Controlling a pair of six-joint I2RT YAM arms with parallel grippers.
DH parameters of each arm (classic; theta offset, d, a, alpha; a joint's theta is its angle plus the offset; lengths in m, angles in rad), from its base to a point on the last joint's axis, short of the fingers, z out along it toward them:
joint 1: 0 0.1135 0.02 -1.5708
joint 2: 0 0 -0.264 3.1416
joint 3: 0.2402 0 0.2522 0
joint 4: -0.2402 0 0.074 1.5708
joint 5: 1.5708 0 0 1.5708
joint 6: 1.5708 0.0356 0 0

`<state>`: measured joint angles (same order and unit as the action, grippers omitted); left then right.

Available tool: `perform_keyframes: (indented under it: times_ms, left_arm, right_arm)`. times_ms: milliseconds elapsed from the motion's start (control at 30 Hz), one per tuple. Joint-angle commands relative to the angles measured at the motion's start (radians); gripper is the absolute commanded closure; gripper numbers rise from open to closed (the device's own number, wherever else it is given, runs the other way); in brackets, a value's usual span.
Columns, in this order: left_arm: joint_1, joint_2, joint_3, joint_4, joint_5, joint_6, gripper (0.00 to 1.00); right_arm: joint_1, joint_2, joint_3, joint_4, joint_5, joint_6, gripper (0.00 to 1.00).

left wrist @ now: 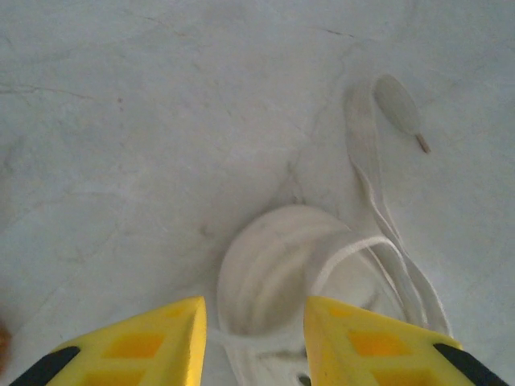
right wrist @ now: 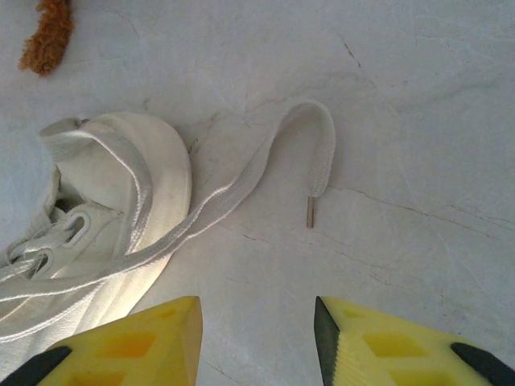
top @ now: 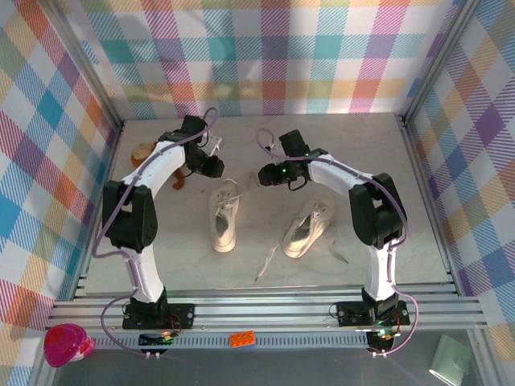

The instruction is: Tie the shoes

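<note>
Two cream shoes lie mid-table, the left shoe point(top: 224, 219) and the right shoe point(top: 306, 228), both with loose white laces. My left gripper point(top: 212, 166) hovers just beyond the left shoe's far end, open; its yellow fingers point(left wrist: 153, 342) straddle the rounded toe point(left wrist: 269, 269) below, and a lace point(left wrist: 366, 153) runs off up and to the right. My right gripper point(top: 265, 174) is open over bare table, right of the same shoe point(right wrist: 121, 201). A lace point(right wrist: 318, 133) loops ahead of it, and its tip point(right wrist: 310, 212) rests on the table, apart from the fingers point(right wrist: 141, 346).
A brown plush toy point(top: 146, 150) sits at the back left, near the left arm, and shows as a brown tuft point(right wrist: 48, 36) in the right wrist view. The right shoe's laces point(top: 266, 261) trail toward the front rail point(top: 265, 301). Checked walls enclose the table.
</note>
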<state>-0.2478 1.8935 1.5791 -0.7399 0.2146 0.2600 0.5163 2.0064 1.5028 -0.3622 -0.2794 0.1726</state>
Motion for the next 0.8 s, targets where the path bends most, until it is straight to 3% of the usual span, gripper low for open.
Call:
perform_keyframes:
  times_ms: [0, 133, 400, 767]
  left_arm:
    - [-0.08, -0.1, -0.074, 0.058, -0.015, 0.062, 0.63]
    - [-0.14, -0.121, -0.134, 0.075, -0.083, 0.122, 0.63]
    - [-0.207, -0.088, -0.141, 0.022, -0.174, 0.227, 0.63]
    - [-0.229, -0.078, -0.18, 0.006, -0.17, 0.261, 0.6]
  right_arm:
    - [0.0, 0.047, 0.068, -0.054, 0.061, 0.01, 0.58]
    - [-0.002, 0.121, 0.181, -0.185, 0.127, -0.018, 0.58]
    - [-0.023, 0.127, 0.154, -0.17, 0.125, 0.003, 0.58]
    - [-0.033, 0.127, 0.143, -0.17, 0.117, 0.003, 0.58]
